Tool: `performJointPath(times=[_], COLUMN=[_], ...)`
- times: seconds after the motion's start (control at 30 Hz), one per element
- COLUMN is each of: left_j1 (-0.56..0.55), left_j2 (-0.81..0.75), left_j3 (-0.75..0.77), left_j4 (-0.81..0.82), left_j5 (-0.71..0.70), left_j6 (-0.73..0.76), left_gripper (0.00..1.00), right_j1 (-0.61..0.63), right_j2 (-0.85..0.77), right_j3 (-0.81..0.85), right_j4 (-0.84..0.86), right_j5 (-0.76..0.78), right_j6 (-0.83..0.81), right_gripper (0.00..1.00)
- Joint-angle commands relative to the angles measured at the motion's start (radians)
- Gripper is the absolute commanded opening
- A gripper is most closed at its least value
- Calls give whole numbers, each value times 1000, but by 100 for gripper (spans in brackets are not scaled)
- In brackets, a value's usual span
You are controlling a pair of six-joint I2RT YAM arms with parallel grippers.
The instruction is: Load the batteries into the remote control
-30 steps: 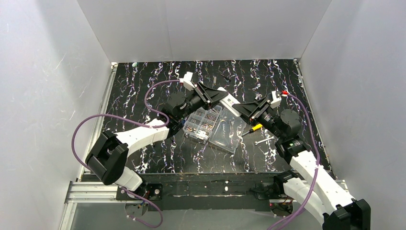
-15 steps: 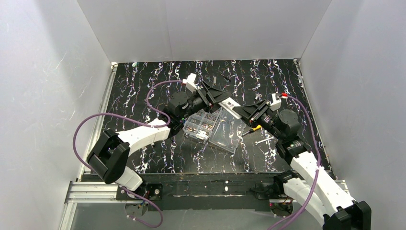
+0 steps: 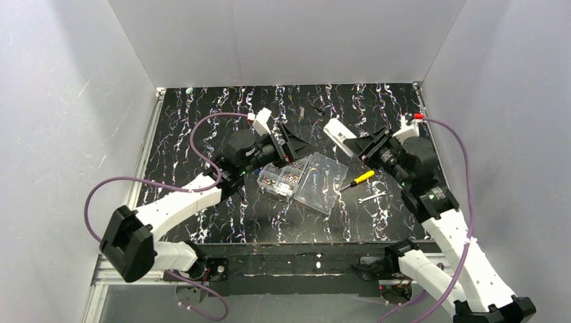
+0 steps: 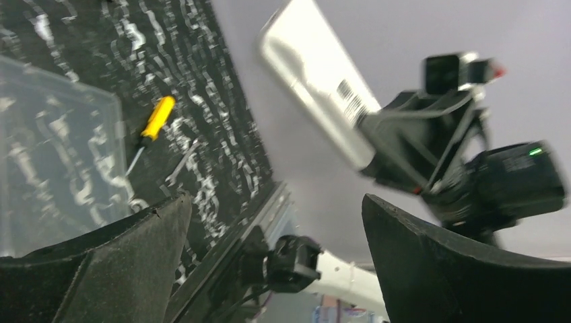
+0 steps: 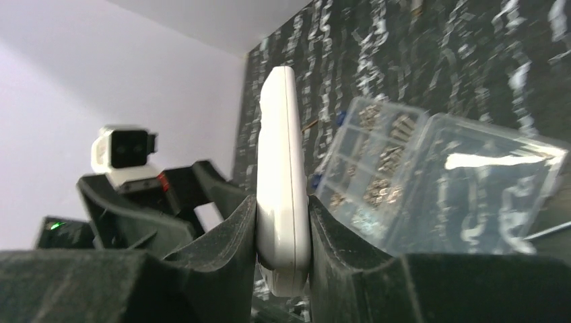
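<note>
Remote control is up off the surface, clamped at one end between the right arm's jaws, which are partly closed on its flat sides. Its long axis runs out from those jaws, up and toward the left arm, with the other end free in the air. The left jaws are spread wide and hold nothing. They hang over the clear box, pointing at the remote but apart from it. From the left wrist we see the remote ahead and high, no longer between the jaws. We judge the left arm nearer that free end, so any work on the battery cover falls to it. We cannot make out any batteries. A screwdriver lies beside the box.
</note>
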Motion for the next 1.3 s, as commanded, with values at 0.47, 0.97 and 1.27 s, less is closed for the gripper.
performJointPath(times=[0.47,0.97,1.27], left_j1=[-5,-4,-4], left_j2=[-192,-160,-156], left_j3=[90,186,183], left_j4=[-760,-919,-891], left_j5=[-209,-169,-127], left_j6=[226,297,296], left_gripper=[98,98,98], right_j1=[-4,18,70], right_j2=[501,730,796], right_j3=[576,564,513], right_j4=[-875,-1057,-978], right_j5=[421,606,672], right_j6=[-650,-637,-632], right_gripper=[1,1,1])
